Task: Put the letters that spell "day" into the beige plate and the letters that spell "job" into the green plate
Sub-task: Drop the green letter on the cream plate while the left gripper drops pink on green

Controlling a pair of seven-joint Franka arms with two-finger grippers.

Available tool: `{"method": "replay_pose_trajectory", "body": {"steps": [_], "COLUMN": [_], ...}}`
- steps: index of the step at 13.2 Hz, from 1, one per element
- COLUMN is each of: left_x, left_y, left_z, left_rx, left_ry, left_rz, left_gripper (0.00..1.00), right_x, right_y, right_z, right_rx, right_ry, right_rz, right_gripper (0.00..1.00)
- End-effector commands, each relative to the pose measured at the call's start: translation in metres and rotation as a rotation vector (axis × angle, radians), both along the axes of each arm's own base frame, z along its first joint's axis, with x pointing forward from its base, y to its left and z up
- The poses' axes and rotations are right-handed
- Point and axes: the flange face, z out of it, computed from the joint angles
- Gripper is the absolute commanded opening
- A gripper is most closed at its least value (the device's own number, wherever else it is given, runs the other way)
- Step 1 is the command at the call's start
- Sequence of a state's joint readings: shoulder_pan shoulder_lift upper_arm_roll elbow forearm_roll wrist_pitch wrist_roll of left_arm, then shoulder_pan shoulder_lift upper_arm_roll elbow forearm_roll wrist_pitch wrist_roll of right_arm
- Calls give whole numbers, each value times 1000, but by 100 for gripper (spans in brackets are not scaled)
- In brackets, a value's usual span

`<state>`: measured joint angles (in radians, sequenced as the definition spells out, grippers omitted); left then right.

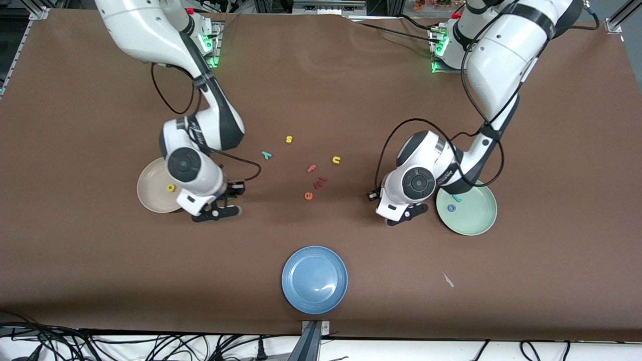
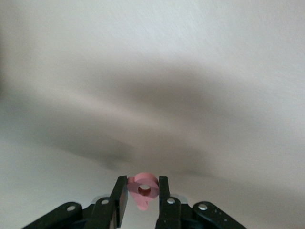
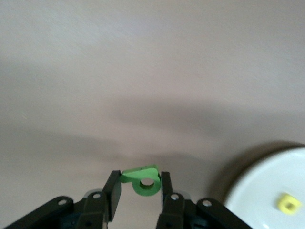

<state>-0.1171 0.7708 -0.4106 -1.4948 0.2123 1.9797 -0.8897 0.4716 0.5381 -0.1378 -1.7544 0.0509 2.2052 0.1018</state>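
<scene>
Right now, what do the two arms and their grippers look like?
Both arms have glossy white shells with black joint bands and round dark-grey caps at the wrists. A loose black cable loops beside each forearm. The left gripper and right gripper are black with silver screws. Green lights glow at both bases.

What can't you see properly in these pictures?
- Front view: the left claw and its pink letter are hidden under the arm's wrist.
- Front view: the right claw hides its green letter the same way.
- Front view: the teal letter in the green plate is partly covered by the left arm.
- Left wrist view: the pink letter shows, but the table around it is blurred.
</scene>
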Motion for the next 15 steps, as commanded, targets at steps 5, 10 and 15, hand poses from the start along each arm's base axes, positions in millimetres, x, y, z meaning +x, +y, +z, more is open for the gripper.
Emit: {"method": "replay_pose_trajectory", "body": {"steps": [5,10,15], "left_x": [36,46,47], "left_y": [141,202,177], "left_z": [31,8,23], "left_rx": [-27,-87,-24], "left_ry": [36,64,45], "left_rz": [-365,-474,-550], "left_gripper": [7,46,100], "right_x": [-55,-51,-51], "right_y": [-120,-145,-113], "right_z": [-7,-17,-12], "right_rx": [8,-10,-3], "right_ry": [-34,-21,-4], "right_rz": [150,173,54], "right_gripper": [24,40,100]}}
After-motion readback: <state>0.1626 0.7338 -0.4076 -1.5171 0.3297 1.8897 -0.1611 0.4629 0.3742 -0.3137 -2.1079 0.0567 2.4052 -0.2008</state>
